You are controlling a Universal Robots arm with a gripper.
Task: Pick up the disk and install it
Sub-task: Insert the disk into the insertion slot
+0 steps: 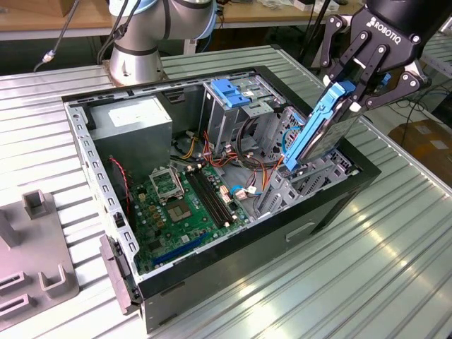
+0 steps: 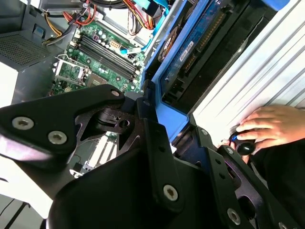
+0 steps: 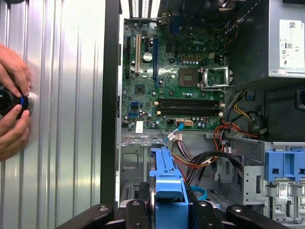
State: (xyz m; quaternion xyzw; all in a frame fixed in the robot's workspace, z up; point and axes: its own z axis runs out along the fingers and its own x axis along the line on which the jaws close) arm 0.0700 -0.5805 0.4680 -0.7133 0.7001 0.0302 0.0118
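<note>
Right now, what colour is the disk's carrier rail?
Light blue; the disk shows it best in the exterior view.

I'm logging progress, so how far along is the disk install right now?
Pickup looks done: the claw is shut on the disk, held tilted above the open computer case. In hand: its lower end reaches the case's end at the exterior view's right. Left: the disk is not yet seated inside.

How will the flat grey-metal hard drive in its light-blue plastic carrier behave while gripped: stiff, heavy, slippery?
Likely rigid: the grey-metal hard drive looks straight, tilted over the black computer case. Probably dense, given its metal body. It might pivot, since the gripper clamps only its upper end, on smooth blue plastic.
</note>
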